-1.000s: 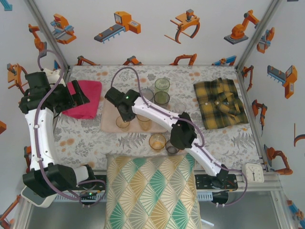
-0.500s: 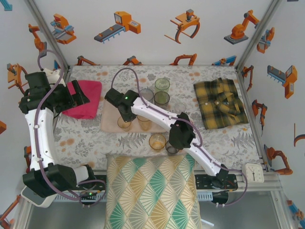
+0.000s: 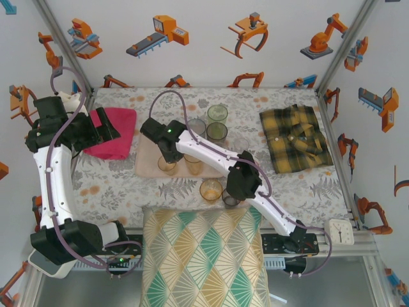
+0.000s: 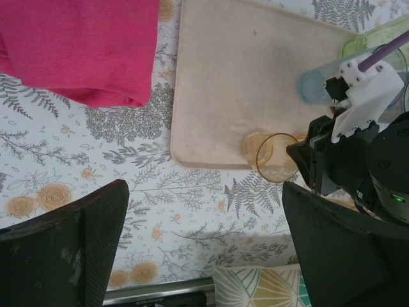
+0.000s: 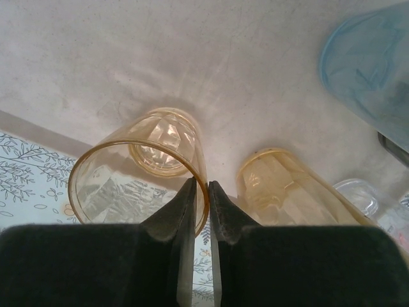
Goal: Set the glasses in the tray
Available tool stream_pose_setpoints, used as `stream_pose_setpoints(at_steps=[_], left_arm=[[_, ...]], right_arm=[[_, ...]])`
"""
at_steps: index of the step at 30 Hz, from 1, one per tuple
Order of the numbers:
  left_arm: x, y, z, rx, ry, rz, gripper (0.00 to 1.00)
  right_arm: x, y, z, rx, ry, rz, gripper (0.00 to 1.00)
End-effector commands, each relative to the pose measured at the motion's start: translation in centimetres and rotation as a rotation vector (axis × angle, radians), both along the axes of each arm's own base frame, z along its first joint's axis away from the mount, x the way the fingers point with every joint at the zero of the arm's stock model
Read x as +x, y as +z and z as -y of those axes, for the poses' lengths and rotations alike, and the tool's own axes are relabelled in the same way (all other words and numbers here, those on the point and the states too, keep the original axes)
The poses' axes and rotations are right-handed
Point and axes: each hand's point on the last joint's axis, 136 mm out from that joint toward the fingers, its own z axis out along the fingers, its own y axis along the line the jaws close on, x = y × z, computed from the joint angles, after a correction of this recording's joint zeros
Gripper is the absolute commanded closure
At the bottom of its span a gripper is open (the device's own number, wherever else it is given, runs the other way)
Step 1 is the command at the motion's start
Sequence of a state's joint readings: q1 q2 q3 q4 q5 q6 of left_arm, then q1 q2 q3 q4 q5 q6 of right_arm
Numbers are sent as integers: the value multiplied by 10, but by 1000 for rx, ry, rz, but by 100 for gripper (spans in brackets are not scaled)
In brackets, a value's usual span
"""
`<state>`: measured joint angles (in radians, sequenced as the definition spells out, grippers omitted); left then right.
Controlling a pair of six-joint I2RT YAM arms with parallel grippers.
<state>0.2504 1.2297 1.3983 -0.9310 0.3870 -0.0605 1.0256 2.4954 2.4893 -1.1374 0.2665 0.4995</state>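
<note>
The tabletop, covered in a floral print, carries a folded pink cloth near its far left corner, with the pale tray just right of it. Two green glasses stand in the tray's far right corner. A yellow plaid shirt lies by the right edge. An amber glass and a grey glass stand side by side just beyond a patterned cushion that overlaps the near edge.

Bright even light, soft shadows, sharp
</note>
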Motion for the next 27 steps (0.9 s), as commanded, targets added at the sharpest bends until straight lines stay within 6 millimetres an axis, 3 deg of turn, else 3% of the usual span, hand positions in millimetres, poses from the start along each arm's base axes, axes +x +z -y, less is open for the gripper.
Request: stream_pose_setpoints(at_steps=[1, 27], left_arm=[[-3, 6, 2, -21, 2, 24, 3], [-4, 6, 3, -31, 4, 28, 3]], right_arm=[[-1, 0, -2, -9, 7, 6, 82], [10, 47, -3, 36, 9, 106, 75]])
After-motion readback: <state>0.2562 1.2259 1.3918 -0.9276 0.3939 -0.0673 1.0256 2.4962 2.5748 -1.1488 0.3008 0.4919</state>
